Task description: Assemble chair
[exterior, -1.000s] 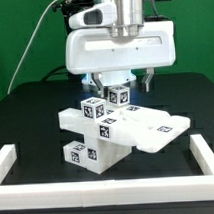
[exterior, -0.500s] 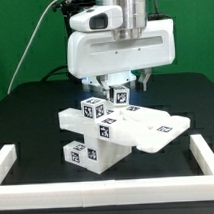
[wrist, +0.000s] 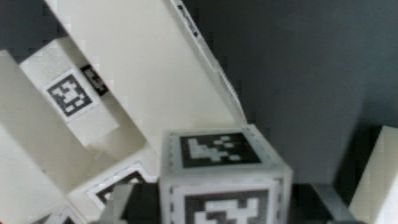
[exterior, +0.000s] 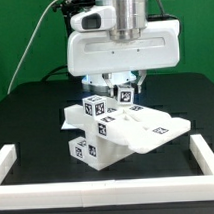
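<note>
The chair parts (exterior: 136, 129) lie stacked mid-table: a flat white panel, tagged blocks and a lower block (exterior: 85, 152). A tagged white leg block (exterior: 121, 95) stands upright on top. My gripper (exterior: 122, 86) hangs straight over this block with a finger on either side. In the wrist view the block (wrist: 222, 175) sits centred between the jaws. Two grey fingers show at the edge, against the block. Long white panels (wrist: 143, 80) lie beyond it. The gripper is closed on the block.
A low white border rail (exterior: 12, 158) runs along the front and sides of the black table. A cable (exterior: 38, 42) hangs at the exterior view's left, behind the arm.
The fingers have closed round the upright block. The stacked parts have shifted a little.
</note>
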Available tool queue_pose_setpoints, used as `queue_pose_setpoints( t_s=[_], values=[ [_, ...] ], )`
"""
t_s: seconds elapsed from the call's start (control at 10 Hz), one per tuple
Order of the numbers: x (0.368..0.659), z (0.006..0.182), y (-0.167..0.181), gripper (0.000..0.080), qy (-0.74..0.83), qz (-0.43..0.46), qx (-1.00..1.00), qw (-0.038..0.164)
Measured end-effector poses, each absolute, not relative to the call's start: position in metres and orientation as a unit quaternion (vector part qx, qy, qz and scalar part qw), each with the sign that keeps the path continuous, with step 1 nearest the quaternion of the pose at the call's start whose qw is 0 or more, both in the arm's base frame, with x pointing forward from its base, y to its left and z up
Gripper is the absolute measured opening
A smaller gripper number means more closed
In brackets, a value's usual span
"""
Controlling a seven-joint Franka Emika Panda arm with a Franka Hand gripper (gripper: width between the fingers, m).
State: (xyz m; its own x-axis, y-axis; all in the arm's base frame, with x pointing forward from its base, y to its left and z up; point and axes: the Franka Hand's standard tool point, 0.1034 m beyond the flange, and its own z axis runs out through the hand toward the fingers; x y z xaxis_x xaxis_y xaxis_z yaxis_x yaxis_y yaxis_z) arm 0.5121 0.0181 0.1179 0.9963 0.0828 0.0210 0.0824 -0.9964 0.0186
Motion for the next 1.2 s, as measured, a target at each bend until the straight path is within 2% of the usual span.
queue_pose_setpoints(
  t_s=[0.4, 0.6, 0.7, 1.0, 1.2],
  values=[
    [0.5138, 0.1173, 0.0133, 0.0284, -0.177, 0.028, 0.984, -0.008],
    [0.5136, 0.1169, 0.0135, 0.0284, -0.306, 0.025, 0.951, -0.032],
    [0.5137, 0.1167, 0.0119, 0.0284, -0.370, 0.018, 0.927, -0.050],
    [0.5142, 0.1167, 0.0131, 0.0284, -0.390, 0.017, 0.919, -0.056],
    [0.5140, 0.1166, 0.0130, 0.0551, -0.377, 0.018, 0.924, -0.055]
  ],
)
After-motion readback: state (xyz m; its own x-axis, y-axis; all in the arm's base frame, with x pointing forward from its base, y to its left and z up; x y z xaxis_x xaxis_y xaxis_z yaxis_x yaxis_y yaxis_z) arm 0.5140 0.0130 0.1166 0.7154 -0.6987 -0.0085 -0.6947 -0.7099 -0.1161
